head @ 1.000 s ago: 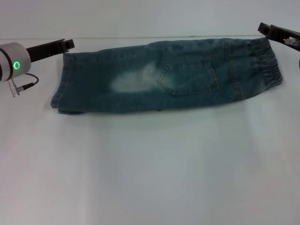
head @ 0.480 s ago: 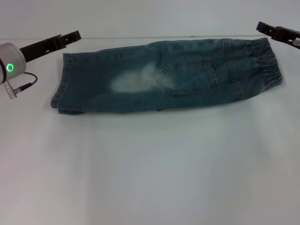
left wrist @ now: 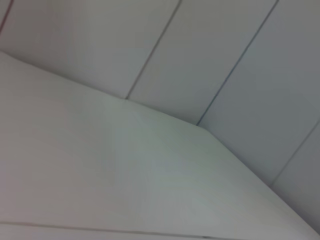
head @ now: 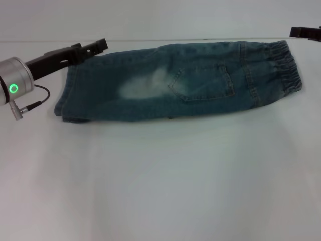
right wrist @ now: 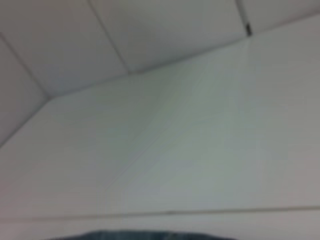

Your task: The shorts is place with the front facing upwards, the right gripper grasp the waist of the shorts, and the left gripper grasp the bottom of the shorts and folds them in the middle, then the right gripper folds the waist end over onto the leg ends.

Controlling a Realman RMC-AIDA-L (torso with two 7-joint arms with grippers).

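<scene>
Desk [head: 160, 191]: while it carries the shorts [head: 180, 83] folded lengthwise, no writing shows.
Shorts: unmoved, waist [head: 287, 68] rightward.
Left pincer [head: 98, 45]: tip now over the leg hems [head: 65, 98], farther right than before; opening unclear.
Right pincer [head: 303, 32]: has retreated toward the edge, holding nothing; opening unclear.

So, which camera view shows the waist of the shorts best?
The head view: the waist of the shorts lies fully visible there, crinkled, near the right gripper. The right wrist view shows only a blurred denim strip at the picture's edge; the left wrist view shows none.
</scene>
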